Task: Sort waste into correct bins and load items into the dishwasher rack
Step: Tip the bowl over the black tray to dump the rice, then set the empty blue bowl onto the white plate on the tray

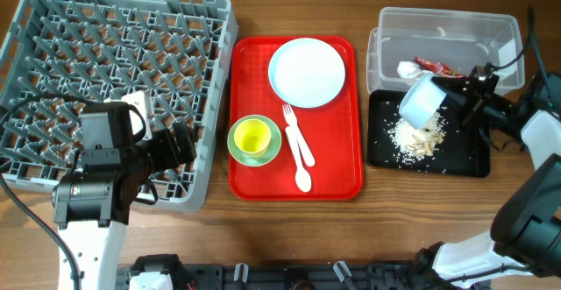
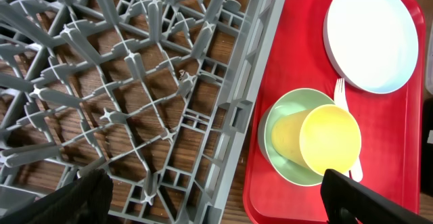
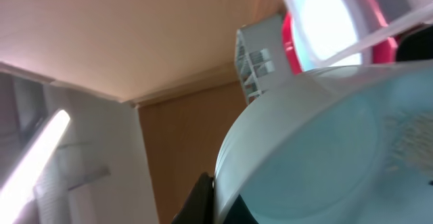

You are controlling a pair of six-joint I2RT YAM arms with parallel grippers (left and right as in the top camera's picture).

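Note:
My right gripper (image 1: 454,91) is shut on the rim of the pale blue bowl (image 1: 420,98) and holds it tipped on its side over the black tray (image 1: 469,160). Beige food scraps (image 1: 414,138) lie in that tray. In the right wrist view the bowl (image 3: 325,149) fills the lower right of the frame. The red wrapper (image 1: 432,65) and white tissue (image 1: 408,68) lie in the clear tub (image 1: 447,25). My left gripper (image 2: 215,200) is open and empty over the right edge of the grey rack (image 1: 105,53). The plate (image 1: 307,71), yellow cup (image 1: 252,137) in a green bowl, fork (image 1: 290,128) and spoon (image 1: 302,169) rest on the red tray (image 1: 342,172).
The rack's right wall (image 2: 237,116) stands next to the red tray's left edge (image 2: 254,197). The clear tub sits directly behind the black tray at the right. Black cables (image 1: 517,58) run by the right arm.

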